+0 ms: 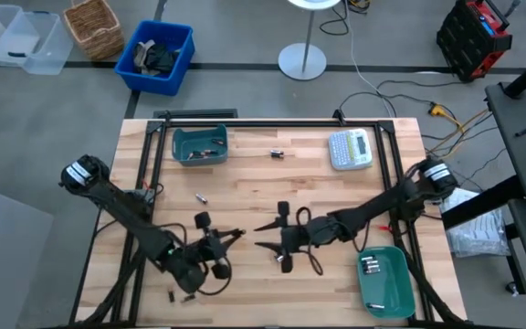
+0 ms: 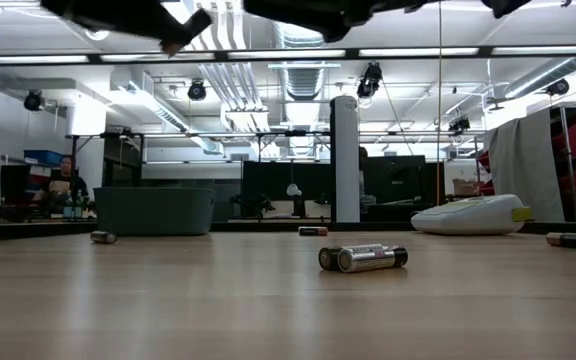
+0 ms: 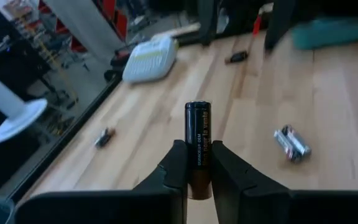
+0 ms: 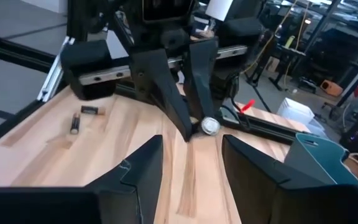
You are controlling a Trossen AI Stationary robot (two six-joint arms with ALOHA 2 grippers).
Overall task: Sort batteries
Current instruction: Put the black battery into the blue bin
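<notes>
On the wooden table point(image 1: 272, 206), near the grey label maker point(image 1: 351, 149): loose batteries point(image 2: 362, 258), two teal trays point(image 1: 199, 144). Left gripper point(image 3: 197, 163) clamped on a dark battery point(image 3: 198, 134); right gripper point(image 4: 191, 158) spread, empty, facing it. Beyond: concrete floor, shelving, ceiling lights.

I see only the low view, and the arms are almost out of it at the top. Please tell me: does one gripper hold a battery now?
Observer: Yes. The left gripper is shut on a dark battery, which sticks out past its fingertips.
Operator: And the right gripper?
Observer: The right gripper is open and empty. It points at the left one over the middle of the table.
Operator: Is there a tray that I cannot see?
Observer: Yes. A teal tray sits at the table's right edge beside the right arm, with silvery batteries in it.
</notes>
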